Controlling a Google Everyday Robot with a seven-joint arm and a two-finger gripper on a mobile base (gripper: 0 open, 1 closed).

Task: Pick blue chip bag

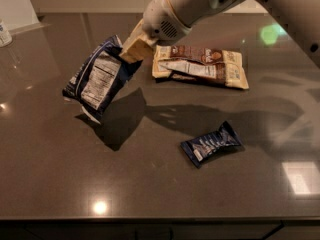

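The blue chip bag (97,81) is a puffy dark navy bag with a white nutrition panel facing me. It hangs tilted in the air above the dark table, left of centre, with its shadow below it. My gripper (131,50) is shut on the bag's upper right edge, and its tan fingers (138,44) pinch that corner. The white arm (190,6) reaches in from the upper right.
Brown and cream flat packages (202,66) lie right of the gripper. A small dark blue snack packet (211,143) lies at centre right. A white container (4,33) stands at the far left edge. The table's front edge (150,219) runs along the bottom.
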